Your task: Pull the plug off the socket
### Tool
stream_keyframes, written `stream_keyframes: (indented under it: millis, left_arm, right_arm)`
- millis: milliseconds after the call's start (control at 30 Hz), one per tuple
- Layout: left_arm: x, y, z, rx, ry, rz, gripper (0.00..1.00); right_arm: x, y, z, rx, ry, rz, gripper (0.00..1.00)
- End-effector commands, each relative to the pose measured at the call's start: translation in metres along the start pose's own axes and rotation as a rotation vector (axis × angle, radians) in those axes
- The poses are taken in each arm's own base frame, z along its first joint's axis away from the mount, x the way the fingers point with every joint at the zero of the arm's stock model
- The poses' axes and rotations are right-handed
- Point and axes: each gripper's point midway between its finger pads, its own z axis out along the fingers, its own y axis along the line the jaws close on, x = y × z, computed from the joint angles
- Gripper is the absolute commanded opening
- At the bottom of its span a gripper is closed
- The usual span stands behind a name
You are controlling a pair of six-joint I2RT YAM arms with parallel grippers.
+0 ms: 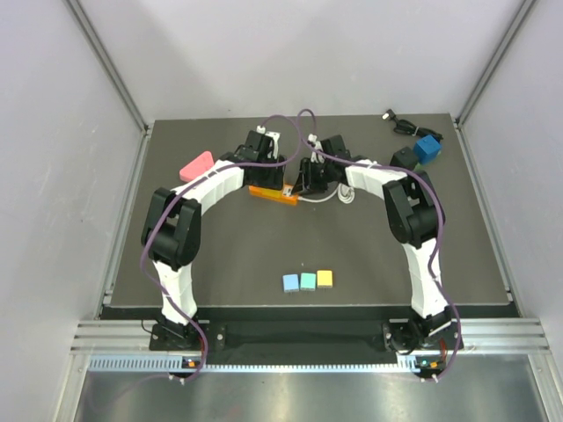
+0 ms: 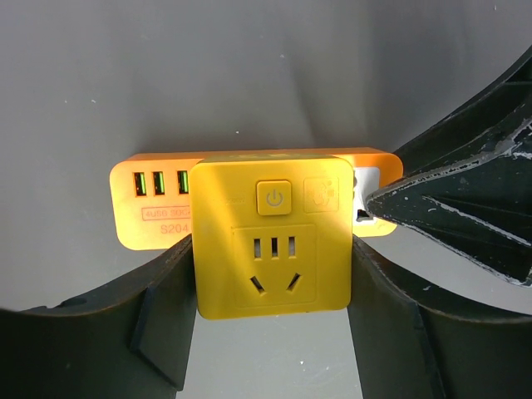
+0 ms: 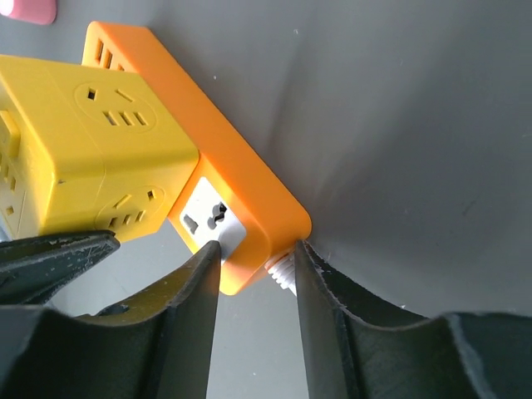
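Left tool (image 2: 270, 259) clamps yellow plug (image 2: 272, 224) — right tool (image 3: 256, 253) pinches orange socket (image 3: 237, 170).

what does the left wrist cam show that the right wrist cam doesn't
Only left wrist: the power symbol on the yellow cube adapter, the lit green USB ports on the orange power strip, and the left gripper clamping the adapter's sides. Only right wrist: the strip's white cable stub, a pink object, and the right gripper straddling the strip's end. Both: the adapter seated on the strip, beside its white socket face.
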Motion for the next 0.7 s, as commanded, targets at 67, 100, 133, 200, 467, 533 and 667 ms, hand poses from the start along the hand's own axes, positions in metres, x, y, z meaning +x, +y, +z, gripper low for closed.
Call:
stream_keyframes:
  millis: [67, 100, 133, 200, 467, 533, 667]
  left_arm:
    - [-0.008, -0.019, -0.018, 0.061, -0.029, -0.031, 0.00]
    - [-0.011, -0.019, -0.019, 0.058, -0.036, -0.034, 0.00]
    - [-0.012, -0.020, -0.020, 0.058, -0.038, -0.043, 0.00]
    - [-0.013, -0.019, -0.020, 0.046, -0.033, -0.051, 0.00]
    - [-0.031, -0.050, -0.032, 0.208, -0.082, -0.096, 0.00]
    - [-0.030, -0.060, -0.036, 0.273, -0.095, -0.088, 0.00]
    - [-0.029, -0.070, -0.043, 0.334, -0.115, -0.112, 0.00]
  right_arm:
    - [0.009, -0.001, 0.017, 0.082, 0.006, -0.054, 0.38]
    - [0.014, -0.005, 0.018, 0.095, 0.014, -0.049, 0.37]
    - [0.015, -0.004, 0.018, 0.096, 0.016, -0.047, 0.37]
    - [0.021, -0.007, 0.019, 0.113, 0.020, -0.050, 0.38]
    - [0.036, -0.013, 0.022, 0.173, 0.075, -0.003, 0.35]
    - [0.038, -0.012, 0.022, 0.174, 0.084, 0.006, 0.35]
    - [0.039, -0.013, 0.021, 0.183, 0.096, 0.021, 0.34]
